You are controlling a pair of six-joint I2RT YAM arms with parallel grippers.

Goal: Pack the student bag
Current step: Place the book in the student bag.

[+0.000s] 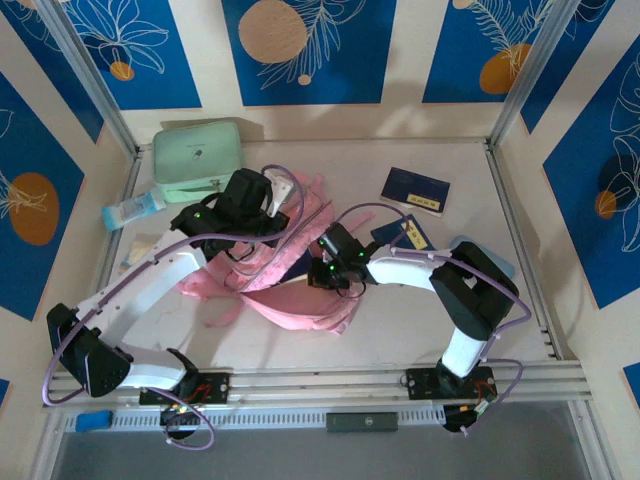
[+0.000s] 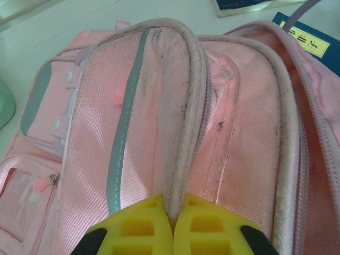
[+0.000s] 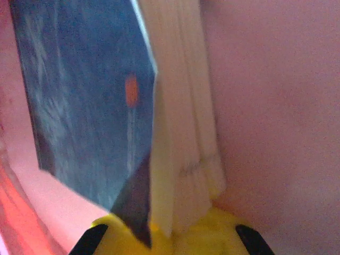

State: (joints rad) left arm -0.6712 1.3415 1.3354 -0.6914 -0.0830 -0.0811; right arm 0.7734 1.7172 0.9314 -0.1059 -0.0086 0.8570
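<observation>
The backpack (image 1: 290, 305) lies slumped in the middle of the table (image 1: 400, 320), between my two arms, with its pink straps trailing towards the near edge. In my left wrist view it (image 2: 133, 133) faces me front-on: grubby piped seams, a grey stripe running down one panel, and small pockets off to the left.

My left gripper (image 2: 172, 212) is clamped on a raised, piped ridge of the backpack. The ridge runs straight down between my yellow fingers (image 2: 138, 226), which are pressed together around it.

My right gripper (image 3: 170, 231) is shut against a thick book (image 3: 95, 95), which has a dark blue cover and a block of cream pages. The lower end of the book sits against my yellow fingers (image 3: 223, 228). Pink fabric is close on both sides of it, so I appear to be inside or against the backpack. The view is too blurred and tight for me to tell which compartment.

A mint green case (image 1: 198, 158) sits in the far left corner, just beyond the backpack. A pale blue bottle (image 1: 130, 210) lies near it on the left. A navy book with a pale label (image 1: 415, 190) lies flat at the far right, apart from the backpack. A second blue book with a yellow label (image 2: 308, 37) lies just beside the backpack's right edge.
</observation>
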